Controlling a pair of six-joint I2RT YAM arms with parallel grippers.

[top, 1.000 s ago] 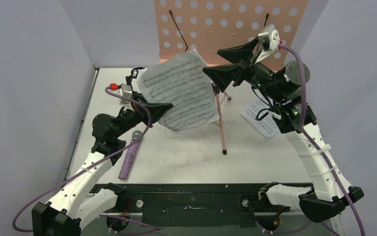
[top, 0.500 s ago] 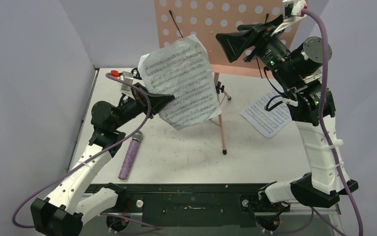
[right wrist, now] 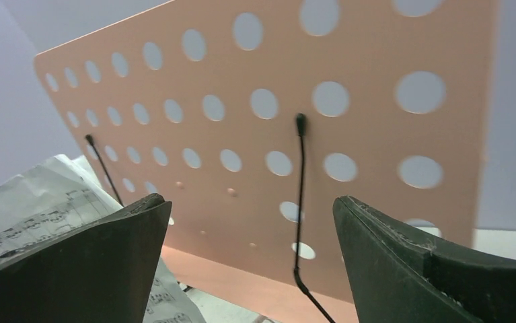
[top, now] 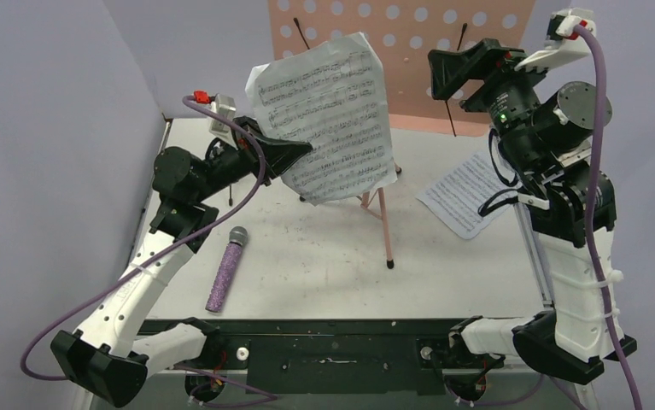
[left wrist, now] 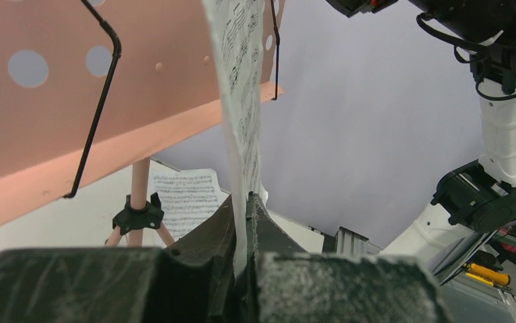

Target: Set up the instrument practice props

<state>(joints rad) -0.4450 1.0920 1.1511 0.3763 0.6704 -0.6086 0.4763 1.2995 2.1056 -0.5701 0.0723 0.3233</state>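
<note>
**Left arm is raising a page of music to the pink stand as the right arm is backing away**

The left gripper, jaws pressed together on the left edge of a white sheet-music page, is carrying it higher and more upright than a second ago. The page is now standing in front of the desk of the pink perforated music stand, not yet on its ledge. The right gripper, which was hovering at the page's right edge, is pulling up and away with its jaws spread wide and empty, facing a black wire page holder. A second page is lying on the table right of the stand, and the purple glitter microphone is lying flat beside the left arm. By the look of it, the left arm alone is finishing the placement, and the microphone is still waiting.
</note>
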